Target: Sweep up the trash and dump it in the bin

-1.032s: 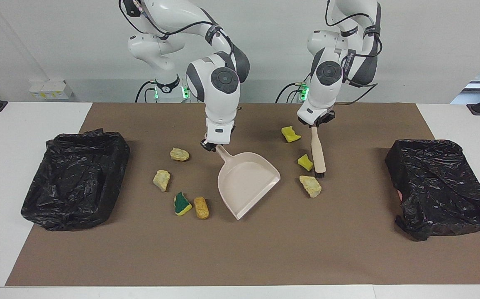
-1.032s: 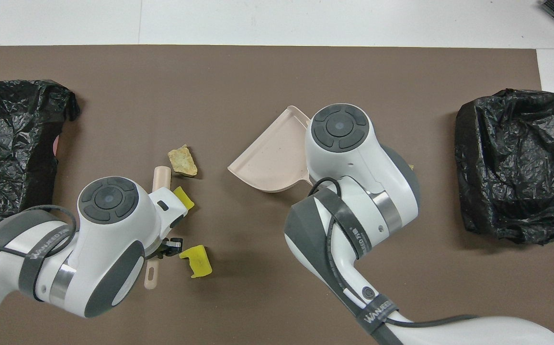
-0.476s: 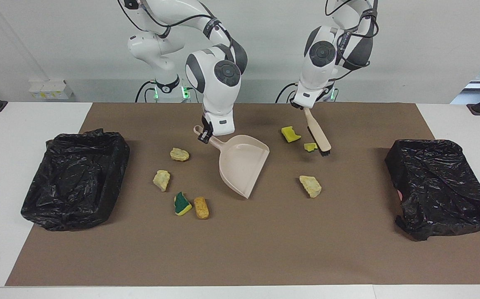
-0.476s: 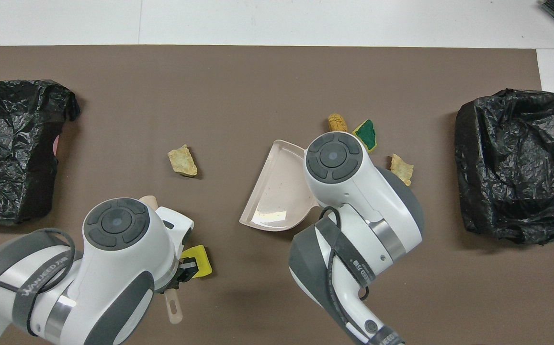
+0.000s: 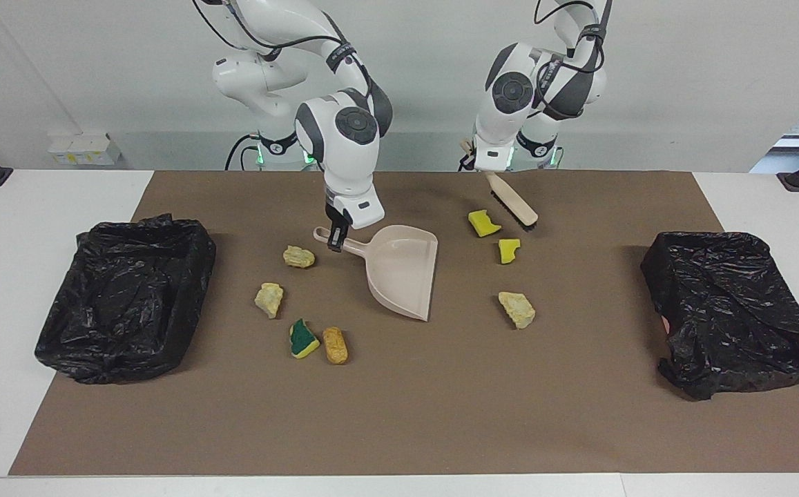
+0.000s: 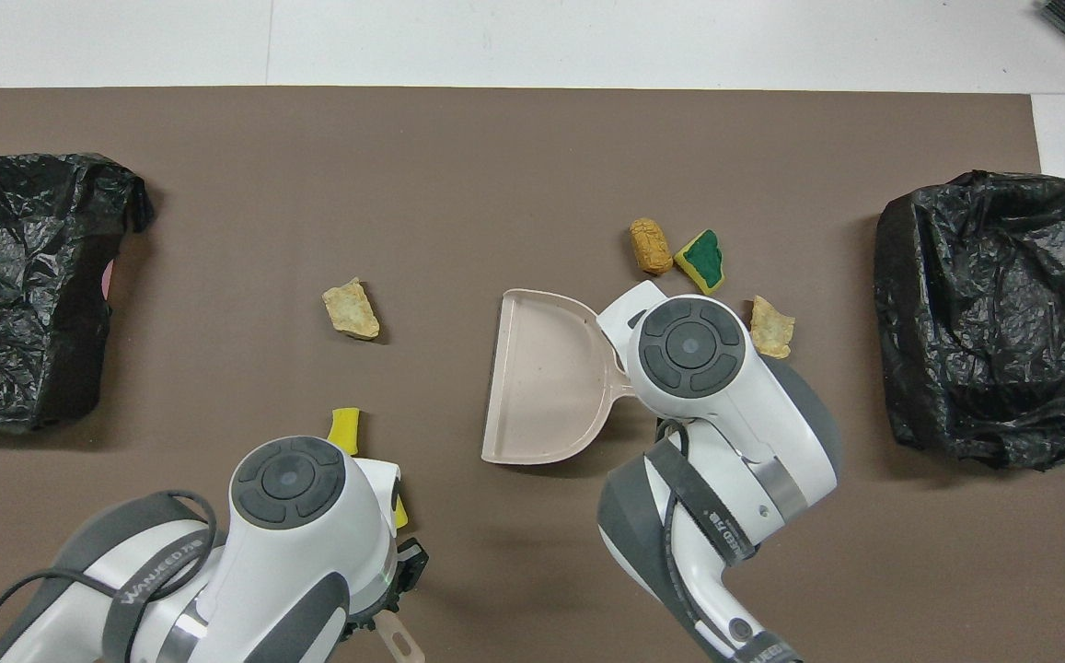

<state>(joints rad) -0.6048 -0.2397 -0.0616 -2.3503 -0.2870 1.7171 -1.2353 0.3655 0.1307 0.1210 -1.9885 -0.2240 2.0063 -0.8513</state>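
Observation:
My right gripper [image 5: 335, 240] is shut on the handle of the beige dustpan [image 5: 402, 270], whose open mouth faces the left arm's end of the table; it also shows in the overhead view [image 6: 546, 378]. My left gripper [image 5: 476, 166] is shut on the handle of the beige hand brush [image 5: 514, 201], held tilted above the mat, bristles down. Two yellow sponge bits [image 5: 483, 222] [image 5: 508, 250] and a cream lump [image 5: 516, 308] lie under and beside the brush. A tan lump [image 5: 299, 257], a cream lump [image 5: 269, 299], the green-and-yellow wedge [image 5: 302, 338] and another tan lump [image 5: 335, 344] lie beside the dustpan's handle.
A bin lined with a black bag [image 5: 126, 297] stands at the right arm's end of the brown mat. A second one [image 5: 730, 310] stands at the left arm's end. White table shows around the mat [image 5: 440, 414].
My right gripper has turned the dustpan so its mouth faces the left arm's end. My left gripper has lifted the brush off the mat and drawn it toward the robots. One yellow bit shifted.

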